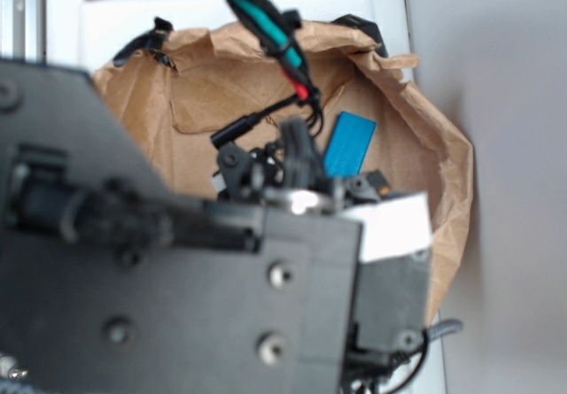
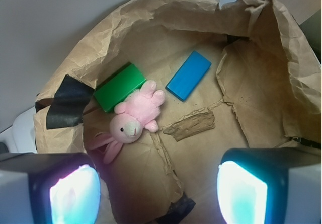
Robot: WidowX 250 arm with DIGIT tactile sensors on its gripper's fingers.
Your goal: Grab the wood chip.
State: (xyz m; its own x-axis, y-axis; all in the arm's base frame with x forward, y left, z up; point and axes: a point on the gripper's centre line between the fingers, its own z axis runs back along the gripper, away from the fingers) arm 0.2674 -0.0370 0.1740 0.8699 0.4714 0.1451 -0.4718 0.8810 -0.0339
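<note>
Wood chip (image 2: pixel 190 125) ahead of spread tool (image 2: pixel 158 189).

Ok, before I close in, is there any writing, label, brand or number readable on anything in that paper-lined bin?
None readable in either view.
Smooth blue rectangular block: plain faces, no print.
Green rectangular block: plain.
Pink plush bunny: no tag showing.
Rough brown wood chip: bare bark.
Crumpled brown paper lining: unprinted.
Tool: only its glowing pads show, unmarked.
Exterior view: too blurred to tell.
</note>
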